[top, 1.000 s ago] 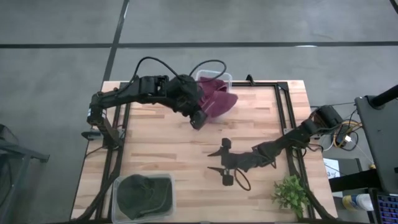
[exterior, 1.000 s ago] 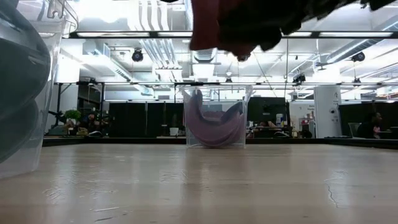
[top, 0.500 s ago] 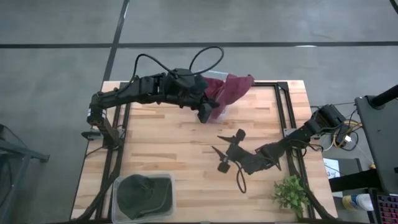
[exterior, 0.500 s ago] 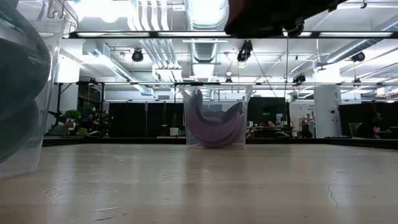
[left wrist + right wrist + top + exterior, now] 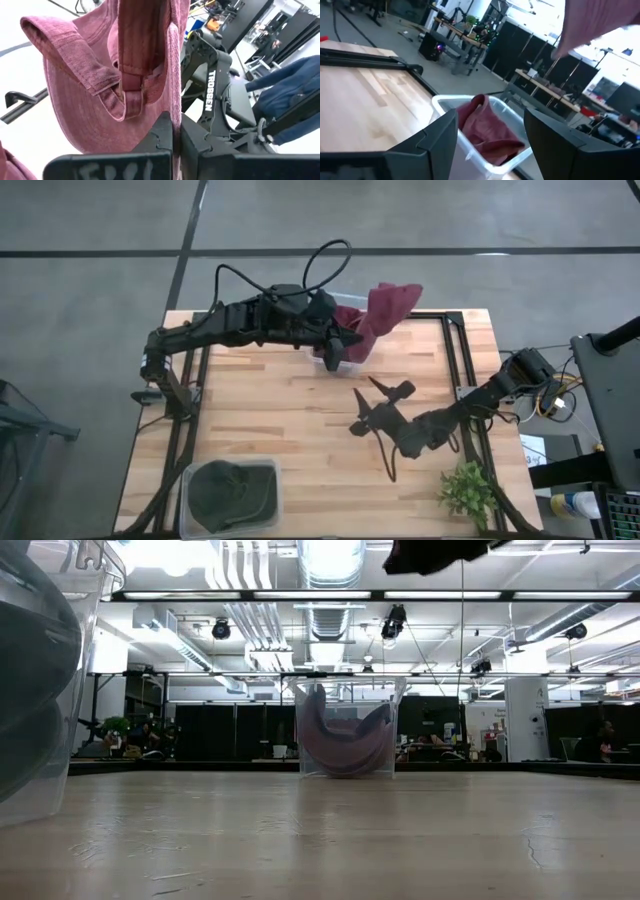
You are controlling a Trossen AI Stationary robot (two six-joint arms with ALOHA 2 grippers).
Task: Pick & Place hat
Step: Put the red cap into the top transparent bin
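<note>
Left hand [image 5: 338, 358] lifts a maroon hat [image 5: 385, 310]
Fingers clenched on the hat above the clear bin [image 5: 485, 137]; right hand [image 5: 378, 402] released, fingers spread, over the worktop [image 5: 270, 420].

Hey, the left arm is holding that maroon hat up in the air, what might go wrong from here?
The left gripper pinches only a thin fold of the maroon fabric hat, so it may slip out. The hat hangs past the table's back edge, so a drop could land on the floor. The open right gripper waits close by, so the arms might collide.
</note>
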